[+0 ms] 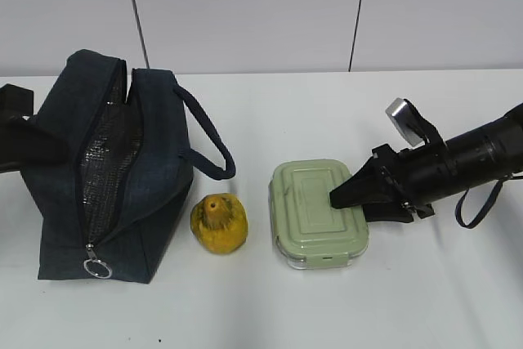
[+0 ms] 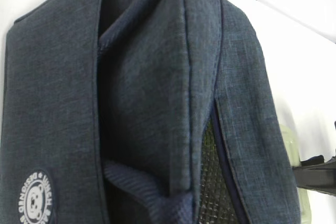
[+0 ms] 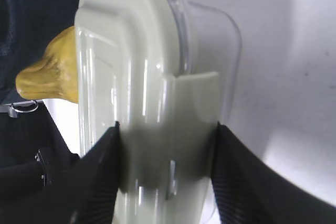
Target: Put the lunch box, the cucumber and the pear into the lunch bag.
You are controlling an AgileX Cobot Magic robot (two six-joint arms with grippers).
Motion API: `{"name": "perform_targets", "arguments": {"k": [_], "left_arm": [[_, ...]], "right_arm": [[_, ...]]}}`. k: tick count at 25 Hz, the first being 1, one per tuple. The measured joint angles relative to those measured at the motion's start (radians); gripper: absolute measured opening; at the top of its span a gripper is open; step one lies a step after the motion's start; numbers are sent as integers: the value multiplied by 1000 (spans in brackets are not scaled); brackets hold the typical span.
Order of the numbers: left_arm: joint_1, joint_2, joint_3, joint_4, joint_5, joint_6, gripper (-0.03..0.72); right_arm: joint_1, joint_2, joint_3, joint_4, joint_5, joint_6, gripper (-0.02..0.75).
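The navy lunch bag [image 1: 114, 169] lies on the left with its zipper open and its silver lining [image 1: 110, 161] showing; it fills the left wrist view [image 2: 147, 77]. The yellow pear [image 1: 219, 222] sits between the bag and the sage-green lunch box [image 1: 317, 212]. My right gripper [image 1: 359, 204] is shut on the box's right end, one finger on the lid and one under the base; the right wrist view [image 3: 167, 166] shows both pads against the box [image 3: 136, 77], with the pear [image 3: 50, 74] beyond. My left gripper [image 1: 18, 132] sits in front of the bag's left side, a finger showing against it. The cucumber is out of view.
The bag's loop handle [image 1: 208, 140] arcs toward the pear. The metal ring pull [image 1: 96, 268] lies at the bag's near end. A white wall with dark seams runs along the table's back edge. The white tabletop [image 1: 327, 308] extends in front of the things.
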Motion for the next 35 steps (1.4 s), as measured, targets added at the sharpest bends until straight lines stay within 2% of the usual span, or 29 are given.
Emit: {"name": "perform_targets", "arguments": {"k": [6,14,21,32,35], "left_arm": [[0,0,0,0,0,0,-19],[0,0,0,0,8,0,-19],[0,0,0,0,11,0,-19],[0,0,0,0,12,0,-19],[0,0,0,0,12,0,-19]], "right_arm": [[0,2,0,10,26,-30,377],[0,5,-9,115,35,-48,377],[0,-16,-44,123,38,-22,377],[2,-205,-189,155,61,100,377],[34,-235,-255,180,61,128,377]]}}
